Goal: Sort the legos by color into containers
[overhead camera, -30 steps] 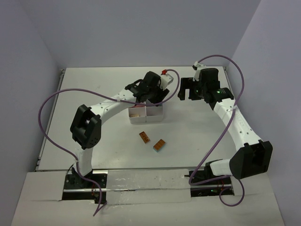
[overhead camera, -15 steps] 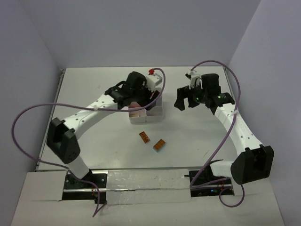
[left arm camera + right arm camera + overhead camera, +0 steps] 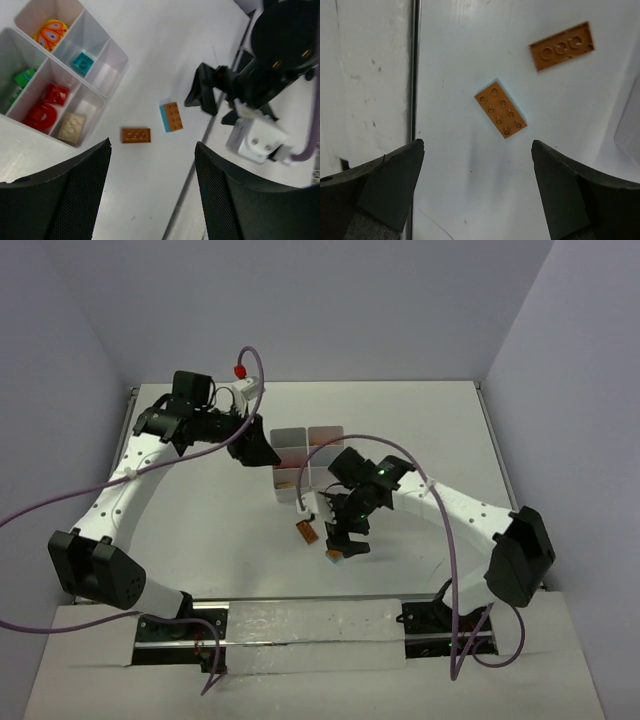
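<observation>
From above, the white tray sits mid-bench. Two loose pieces lie just in front of it: a flat brown brick and an orange-and-teal brick. The right tool hangs over them and half hides the second. The left tool hovers beside the tray's left side.

The left wrist view shows its own fingers spread wide, gripping nothing. Inside the tray I count:
- one yellow-orange rounded piece
- one teal brick
- two red pieces
- one cream brick
- green pieces, cut off by the frame edge, so their number is unclear

The two loose bricks lie on the bench, well apart from the tray.

The right wrist view looks down between that tool's widely spread fingers, with the eight-stud brick nearly centred. Both bricks likely weigh next to nothing. They look rigid and smooth, so they may skid. Pinching across the long sides, low against the bench, seems the best hold.
</observation>
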You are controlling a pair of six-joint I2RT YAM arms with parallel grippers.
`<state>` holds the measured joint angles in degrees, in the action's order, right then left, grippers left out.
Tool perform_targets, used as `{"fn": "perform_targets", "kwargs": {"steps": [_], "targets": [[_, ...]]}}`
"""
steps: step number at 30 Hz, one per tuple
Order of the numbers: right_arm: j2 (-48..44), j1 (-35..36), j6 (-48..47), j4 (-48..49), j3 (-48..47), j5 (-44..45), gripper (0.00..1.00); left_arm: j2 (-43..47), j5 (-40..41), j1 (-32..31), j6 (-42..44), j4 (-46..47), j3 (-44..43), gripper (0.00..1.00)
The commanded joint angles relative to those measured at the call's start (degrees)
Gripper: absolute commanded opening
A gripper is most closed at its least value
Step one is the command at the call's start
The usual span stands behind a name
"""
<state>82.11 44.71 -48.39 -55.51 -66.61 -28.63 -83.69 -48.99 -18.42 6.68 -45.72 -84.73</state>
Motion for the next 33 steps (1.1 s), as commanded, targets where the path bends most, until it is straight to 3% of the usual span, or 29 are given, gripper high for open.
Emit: {"fn": "perform_targets", "kwargs": {"steps": [1,5,14,24,33], "targets": [[3.6,5.3,-9.3,-2.4,-3.6,7.1,0.94,1.2,-12.7,4.5,2.8,-6.4,-2.5,0.75],[6.8,9.0,-13.5,-2.0,-3.6,10.3,0.93,2.0,-16.5,6.9,1.8,-5.5,-1.7,0.75],[10.4,11.0,-21.2,3.0,0.8,15.0,0.82,2.3,-16.0,9.3,0.3,-4.4,-0.7,0.75],[14.3,11.0,-22.3,4.3,0.9,16.7,0.75,1.8,-15.6,9.6,0.9,-4.7,-0.4,0.76],[16.0,11.0,-23.0,6.4,2.5,17.5,0.61,1.3,-14.9,9.6,1.1,-5.0,-0.4,0.76]]}}
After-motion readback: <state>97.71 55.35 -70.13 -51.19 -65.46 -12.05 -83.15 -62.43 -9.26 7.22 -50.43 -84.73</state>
